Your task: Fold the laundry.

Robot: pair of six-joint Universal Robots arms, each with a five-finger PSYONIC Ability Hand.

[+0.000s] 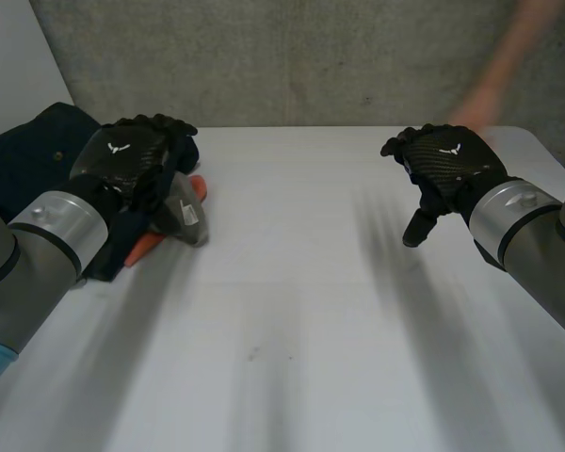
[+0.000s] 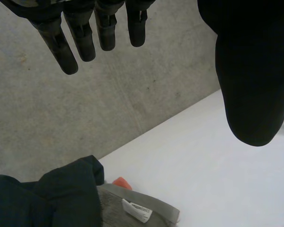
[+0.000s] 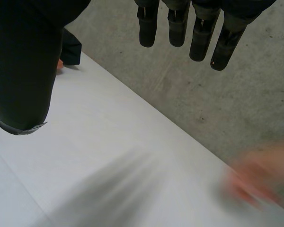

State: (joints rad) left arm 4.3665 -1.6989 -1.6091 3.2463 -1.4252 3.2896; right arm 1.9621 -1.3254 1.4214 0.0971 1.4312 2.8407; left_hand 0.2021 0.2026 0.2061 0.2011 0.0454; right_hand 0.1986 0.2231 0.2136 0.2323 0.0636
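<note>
A pile of laundry lies at the table's far left: a dark navy garment [image 1: 28, 155], a grey piece [image 1: 184, 218] with a white label, and an orange piece [image 1: 146, 245] under them. My left hand [image 1: 132, 155] hovers over this pile, open, fingers straight and holding nothing. In the left wrist view the navy garment [image 2: 42, 198], the grey piece [image 2: 132, 208] and a bit of the orange piece [image 2: 121, 182] lie beneath my left hand's fingers [image 2: 80, 38]. My right hand [image 1: 447, 169] is open above bare table at the right; its fingers [image 3: 189, 28] point forward.
The white table [image 1: 292, 311] ends at a grey concrete wall [image 1: 292, 56]. A person's forearm [image 1: 508, 56] moves at the far right corner, and the person's hand [image 3: 260, 177] is near the table's edge beyond my right hand.
</note>
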